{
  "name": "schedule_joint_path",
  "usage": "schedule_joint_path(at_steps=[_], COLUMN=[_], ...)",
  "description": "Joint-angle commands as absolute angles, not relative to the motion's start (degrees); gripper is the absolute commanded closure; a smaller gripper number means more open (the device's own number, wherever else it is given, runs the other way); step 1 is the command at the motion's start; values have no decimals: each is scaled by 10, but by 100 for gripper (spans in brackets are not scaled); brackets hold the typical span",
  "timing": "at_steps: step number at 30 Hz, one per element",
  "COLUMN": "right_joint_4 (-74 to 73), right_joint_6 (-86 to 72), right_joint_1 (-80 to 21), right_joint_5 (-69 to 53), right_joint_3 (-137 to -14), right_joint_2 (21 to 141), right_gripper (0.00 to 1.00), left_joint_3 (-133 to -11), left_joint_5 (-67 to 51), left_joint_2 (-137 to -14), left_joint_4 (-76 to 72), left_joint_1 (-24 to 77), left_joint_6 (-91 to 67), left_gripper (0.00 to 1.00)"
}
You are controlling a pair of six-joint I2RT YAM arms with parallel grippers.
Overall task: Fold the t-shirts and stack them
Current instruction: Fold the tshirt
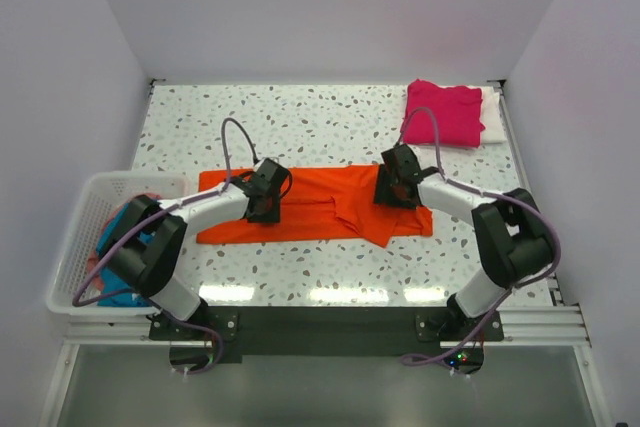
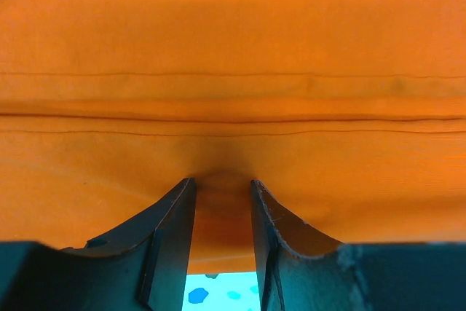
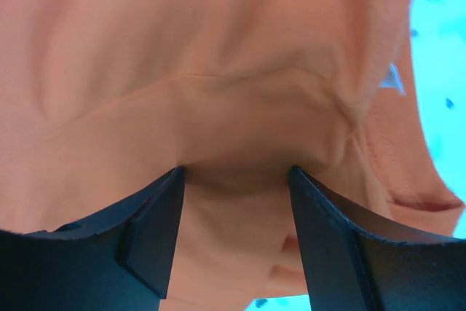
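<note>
From the top camera, the orange t-shirt (image 1: 320, 209) lies spread as a long band across the middle of the speckled worktop (image 1: 300, 117), with a looser flap bunched at its near right end. The left hand (image 1: 266, 193) sits on the shirt's left part and the right hand (image 1: 396, 183) on its right part, both down against the cloth. At the far right corner a folded magenta t-shirt (image 1: 445, 112) lies on a white t-shirt (image 1: 493, 115), whose edge shows along its right side. A white slatted basket (image 1: 80, 209) stands off the worktop's left edge, and teal-blue cloth (image 1: 122, 296) shows inside it, partly hidden by the left arm. In the left wrist view, the left hand (image 2: 223, 183) has its fingers (image 2: 171, 238) partly apart, tips pressed into the orange t-shirt (image 2: 233, 34). Cloth fills the gap and puckers darkly at the tips, but nothing is clamped. Two stitched seam lines run straight across the fabric, and a sliver of worktop (image 2: 218, 293) shows below its near edge. In the right wrist view, the right hand (image 3: 234, 172) is partly open over the wrinkled orange t-shirt (image 3: 218, 56), holding nothing. Worktop (image 3: 445, 27) shows at the right, where a small pale tab (image 3: 393, 78) at the shirt's edge is too blurred to read.
</note>
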State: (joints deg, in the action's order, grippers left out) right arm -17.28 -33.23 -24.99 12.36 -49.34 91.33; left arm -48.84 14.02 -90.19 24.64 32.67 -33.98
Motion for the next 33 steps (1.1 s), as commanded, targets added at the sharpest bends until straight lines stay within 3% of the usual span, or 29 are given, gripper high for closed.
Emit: schedule_joint_path(at_steps=[1,8,13,16,17,20,22,25,28,33], right_joint_4=[-159,-195,-287,-357,-378,-441,-440,-380,-309,-340], right_joint_6=[-314,-254,-187,-142,-130,-91,-80,-80,-83,-124], right_joint_1=[-250,-251,-250,-250,-250,-248,-246,-245,-243,-243], right_joint_5=[99,83,101,125,128,136,126,129,135,126], right_joint_3=[-547,-690,-907,-1094,-1206,-1437,-1502,-1435,-1323,-1242], right_joint_2=[953,1078,1235,1349,1385,1510,1541,1480,1377,1279], right_gripper=[37,38,38,37,36,31,22,1,1,1], left_joint_3=[-487,-465,-470,-490,-499,-554,-597,-669,-693,-667], left_joint_5=[192,184,144,107,84,41,20,25,54,133], left_joint_2=[-908,-921,-918,-934,-953,-996,-1011,-1022,-1001,-940], left_joint_4=[257,261,260,236,224,185,154,169,191,255], left_joint_1=[342,391,431,463,476,491,492,491,481,445], left_joint_6=[-352,-370,-407,-446,-465,-493,-497,-473,-431,-373], left_gripper=[60,62,62,62,62,59,53,43,36,36])
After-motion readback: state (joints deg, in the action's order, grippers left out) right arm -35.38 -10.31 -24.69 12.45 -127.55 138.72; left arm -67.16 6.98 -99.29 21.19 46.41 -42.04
